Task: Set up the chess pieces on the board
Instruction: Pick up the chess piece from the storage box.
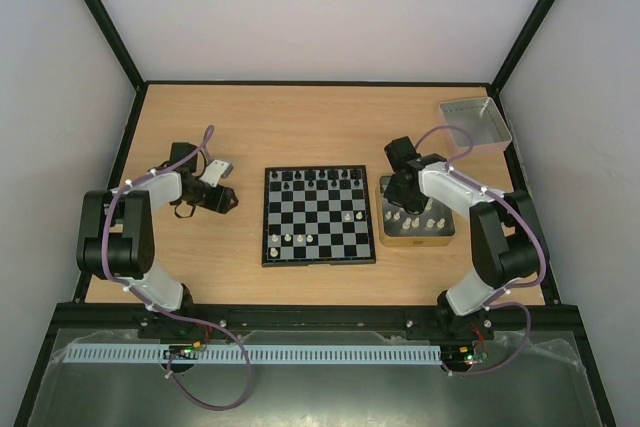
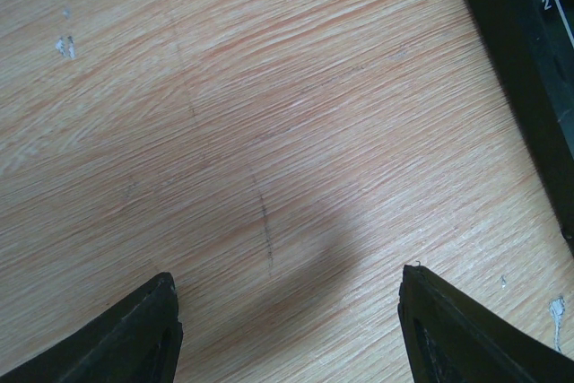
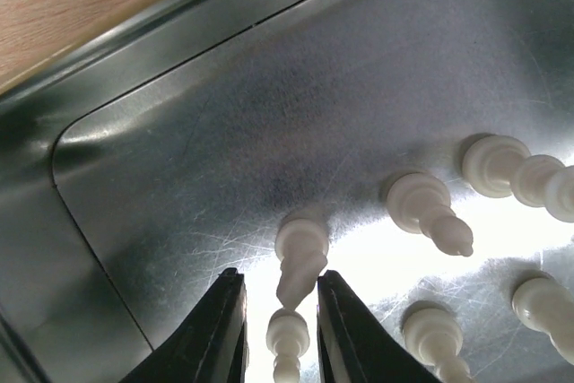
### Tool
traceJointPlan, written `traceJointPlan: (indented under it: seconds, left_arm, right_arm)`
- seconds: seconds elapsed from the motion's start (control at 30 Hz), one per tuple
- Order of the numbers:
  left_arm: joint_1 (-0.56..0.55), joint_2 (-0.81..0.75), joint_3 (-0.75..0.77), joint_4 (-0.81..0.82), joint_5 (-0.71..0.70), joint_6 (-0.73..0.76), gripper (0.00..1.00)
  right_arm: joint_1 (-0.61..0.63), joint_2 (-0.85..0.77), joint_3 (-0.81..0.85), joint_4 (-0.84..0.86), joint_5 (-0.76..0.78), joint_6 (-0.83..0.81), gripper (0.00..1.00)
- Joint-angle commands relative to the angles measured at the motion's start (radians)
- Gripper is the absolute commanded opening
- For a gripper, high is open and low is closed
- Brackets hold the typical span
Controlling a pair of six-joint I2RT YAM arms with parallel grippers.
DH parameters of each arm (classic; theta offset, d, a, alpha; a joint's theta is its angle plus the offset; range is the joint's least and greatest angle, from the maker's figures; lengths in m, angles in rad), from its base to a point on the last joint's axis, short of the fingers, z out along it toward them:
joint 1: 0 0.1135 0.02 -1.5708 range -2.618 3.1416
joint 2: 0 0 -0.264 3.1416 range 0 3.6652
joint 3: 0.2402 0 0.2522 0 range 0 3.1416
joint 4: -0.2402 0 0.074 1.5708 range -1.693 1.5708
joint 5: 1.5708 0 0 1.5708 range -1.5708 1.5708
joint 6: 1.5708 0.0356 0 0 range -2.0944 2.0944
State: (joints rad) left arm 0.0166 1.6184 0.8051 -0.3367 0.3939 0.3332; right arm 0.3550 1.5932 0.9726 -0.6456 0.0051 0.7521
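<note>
The board [image 1: 320, 215] lies mid-table, with black chess pieces [image 1: 310, 179] along its far rows and a few white ones [image 1: 290, 238] near its front. My right gripper [image 1: 402, 197] is low over the tan-rimmed tray [image 1: 415, 239]. In the right wrist view its jaws [image 3: 280, 286] stand narrowly open around a standing white piece [image 3: 300, 253], with a slit showing on the left side. Another white piece [image 3: 289, 334] stands just behind it. My left gripper [image 1: 228, 199] is open and empty over bare wood left of the board, also in its wrist view [image 2: 287, 289].
Several more white pieces [image 3: 426, 208] stand on the tray's metal floor [image 3: 224, 105]. An empty clear plastic bin [image 1: 475, 122] sits at the back right. The board's black rim [image 2: 529, 69] shows at the right of the left wrist view.
</note>
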Motion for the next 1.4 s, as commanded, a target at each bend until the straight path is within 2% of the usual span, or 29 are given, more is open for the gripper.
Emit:
traceJointPlan:
  seconds: [0.0,0.4,0.7,0.93,1.37]
  left_arm:
    - [0.000,0.035,-0.010,-0.067,-0.002,0.008,0.67]
    - [0.000,0.035,-0.011,-0.068,0.000,0.007,0.67]
    - [0.000,0.034,-0.010,-0.070,0.003,0.009,0.67]
    - [0.000,0.034,-0.009,-0.070,0.003,0.010,0.67]
    - [0.000,0.035,-0.009,-0.071,0.005,0.012,0.67]
  right_arm:
    - [-0.011,0.022,-0.004,0.008,0.018,-0.008,0.20]
    - [-0.014,0.038,-0.003,0.011,0.039,-0.016,0.10]
    - [-0.014,0.052,0.006,0.006,0.046,-0.027,0.08]
    - [-0.015,0.053,0.012,-0.006,0.051,-0.032,0.03]
    - [0.016,-0.041,0.108,-0.148,0.090,-0.055,0.02]
